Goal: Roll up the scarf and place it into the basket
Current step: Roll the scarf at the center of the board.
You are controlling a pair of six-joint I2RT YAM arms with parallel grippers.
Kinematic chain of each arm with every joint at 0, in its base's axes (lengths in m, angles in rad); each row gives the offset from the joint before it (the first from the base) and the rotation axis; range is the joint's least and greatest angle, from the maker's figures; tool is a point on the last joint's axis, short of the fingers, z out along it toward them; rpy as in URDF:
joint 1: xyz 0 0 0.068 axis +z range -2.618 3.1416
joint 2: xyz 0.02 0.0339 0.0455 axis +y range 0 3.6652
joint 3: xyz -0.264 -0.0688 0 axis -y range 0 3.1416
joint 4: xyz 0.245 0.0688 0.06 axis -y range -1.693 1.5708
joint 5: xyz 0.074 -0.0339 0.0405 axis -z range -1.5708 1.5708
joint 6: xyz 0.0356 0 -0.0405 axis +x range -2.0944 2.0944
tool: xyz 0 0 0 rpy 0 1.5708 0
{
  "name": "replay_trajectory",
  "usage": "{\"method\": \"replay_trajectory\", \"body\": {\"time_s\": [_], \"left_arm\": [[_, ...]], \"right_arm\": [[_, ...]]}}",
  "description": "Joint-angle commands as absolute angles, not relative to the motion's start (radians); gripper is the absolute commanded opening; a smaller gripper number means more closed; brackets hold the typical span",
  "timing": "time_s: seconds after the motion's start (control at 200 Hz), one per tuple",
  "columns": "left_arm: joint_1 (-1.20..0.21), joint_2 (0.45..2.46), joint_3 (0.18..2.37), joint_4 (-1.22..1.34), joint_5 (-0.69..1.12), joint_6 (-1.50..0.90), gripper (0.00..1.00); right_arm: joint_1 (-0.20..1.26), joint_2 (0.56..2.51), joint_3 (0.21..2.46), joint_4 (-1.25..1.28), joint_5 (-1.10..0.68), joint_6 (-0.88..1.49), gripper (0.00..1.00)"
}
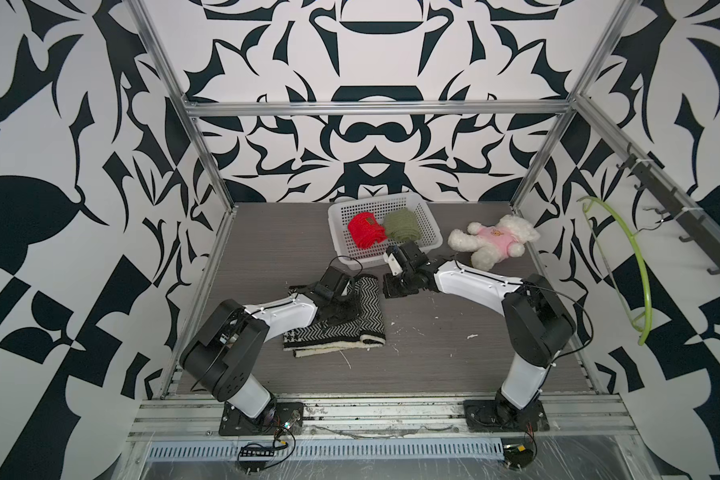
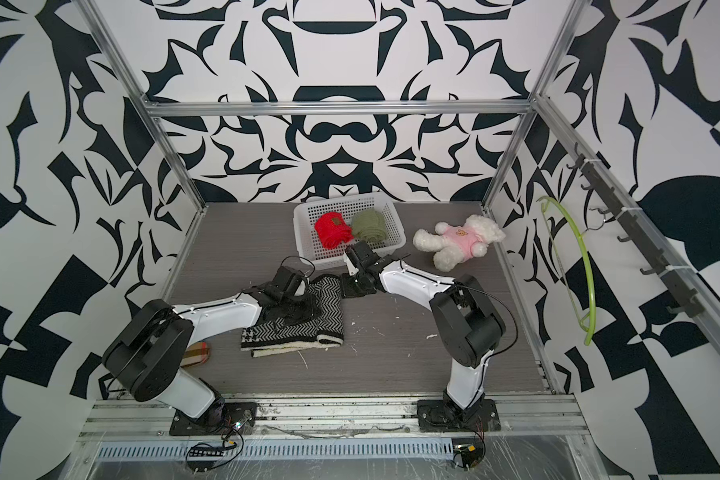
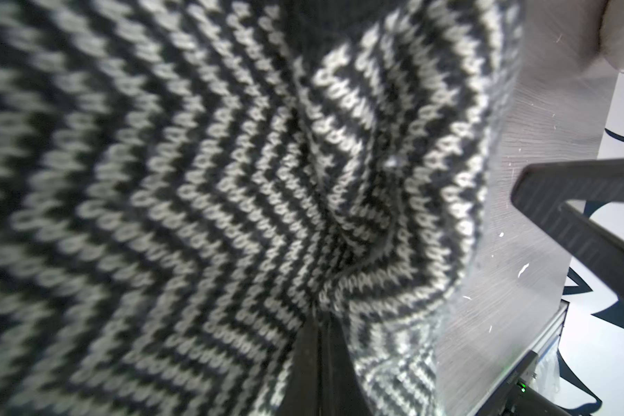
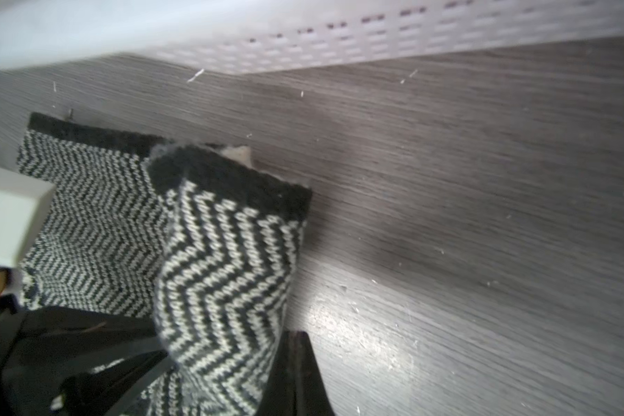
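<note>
A grey wood-grain table (image 1: 433,353) fills a metal-framed cell with black-and-white patterned walls. You have open table on the near and right sides of the work. The frame rail (image 1: 196,307) stands close beside the left arm (image 1: 275,316).

At the far middle sits the white perforated basket (image 1: 336,235), holding a red roll (image 1: 364,235) and a green roll (image 1: 400,226). Bare bottom shows only along its near side, so room inside looks tight.

Just in front of it the scarf (image 1: 341,330) lies folded flat in layers, not yet rolled. It is a black-and-white zigzag knit, likely light, thick, soft and floppy, and apt to spring open unless pinched through several layers.

A plush bear (image 1: 495,243) lies to the right of the basket, apart from the scarf.

The left tool (image 3: 319,317) is clenched on a gathered pinch of knit mid-scarf. The right tool (image 4: 227,342) is closed and empty, just beside the black hem at the scarf's far end, near the basket's wall. Take hold at that hem, across the width, and mind the basket's flared rim.
</note>
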State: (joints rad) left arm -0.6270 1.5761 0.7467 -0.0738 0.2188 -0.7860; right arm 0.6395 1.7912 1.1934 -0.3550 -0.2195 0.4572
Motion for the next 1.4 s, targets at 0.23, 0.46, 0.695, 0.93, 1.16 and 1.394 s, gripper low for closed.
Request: {"method": "replay_trajectory", "body": {"time_s": [0.23,0.46,0.695,0.93,1.16,1.394], "left_arm": [[-0.574,1.608,0.683,-0.018,0.261,-0.755,0.0],[-0.573,1.581,0.651,-0.014,0.267,-0.767,0.0],[-0.574,1.543,0.607,-0.011,0.28,-0.784,0.0],[-0.584,1.414,0.572,-0.09,0.278,-0.789,0.02],[-0.584,1.316,0.623,-0.174,0.257,-0.781,0.26],[-0.605,1.3,0.667,-0.131,0.283,-0.799,0.0]], "right_arm": [[0.715,1.764,1.232,-0.39,-0.208,0.456,0.0],[0.767,1.847,1.292,-0.354,-0.23,0.475,0.0],[0.773,1.937,1.319,-0.375,-0.207,0.487,0.0],[0.784,1.981,1.294,-0.395,-0.166,0.519,0.0],[0.81,1.973,1.275,-0.387,-0.158,0.526,0.0],[0.816,1.976,1.266,-0.373,-0.157,0.531,0.0]]}}
